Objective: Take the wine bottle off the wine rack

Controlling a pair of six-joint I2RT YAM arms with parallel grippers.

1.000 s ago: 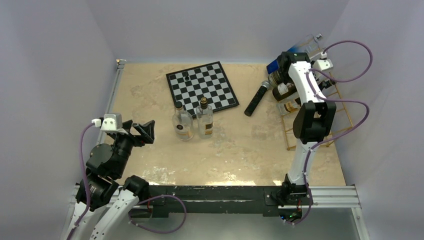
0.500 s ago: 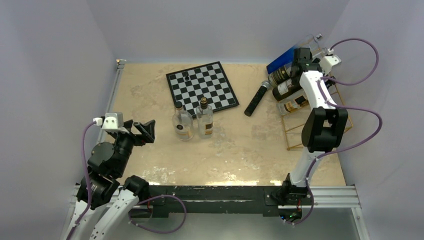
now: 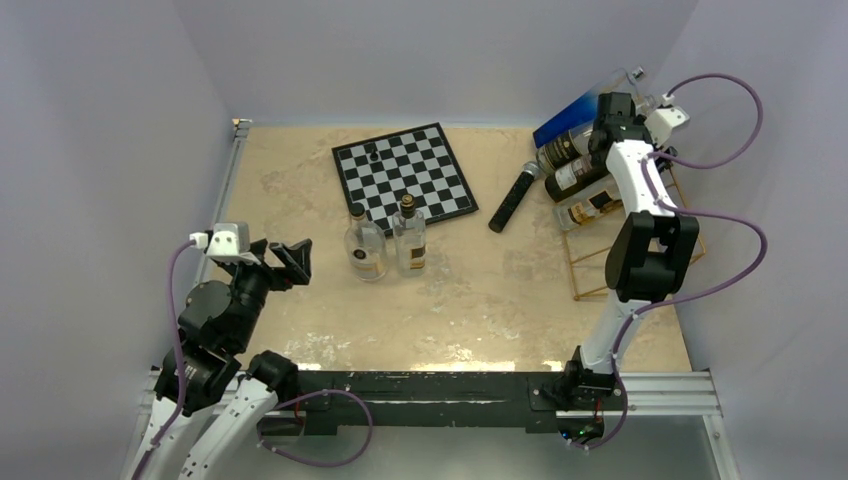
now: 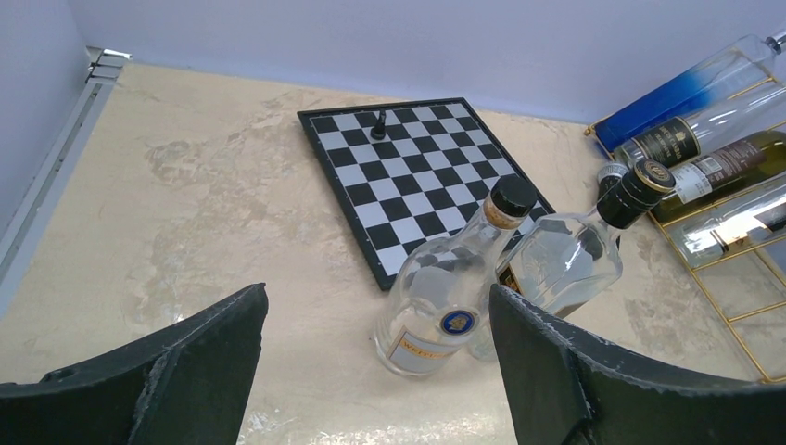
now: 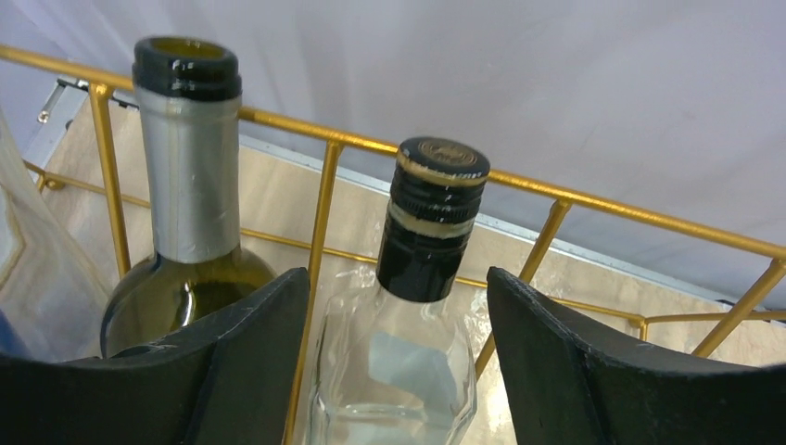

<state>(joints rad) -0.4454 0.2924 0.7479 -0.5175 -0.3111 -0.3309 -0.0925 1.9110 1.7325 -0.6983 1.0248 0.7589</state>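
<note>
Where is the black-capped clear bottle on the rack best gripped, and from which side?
Grip the clear bottle at its neck, just under the cap, coming from the cap end as the open right tool is lined up. The neck is slim and free; the wire rack and green bottle crowd its body.

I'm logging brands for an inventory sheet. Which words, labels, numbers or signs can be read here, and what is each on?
No text can be read.
Nearer clear bottle: pale label with a round blue emblem, lettering blurred.
Dark-labelled bottle on the wine rack: print too small.
Green bottle: label print too small.
Black-capped bottle: embossed cap top, unreadable.
</note>
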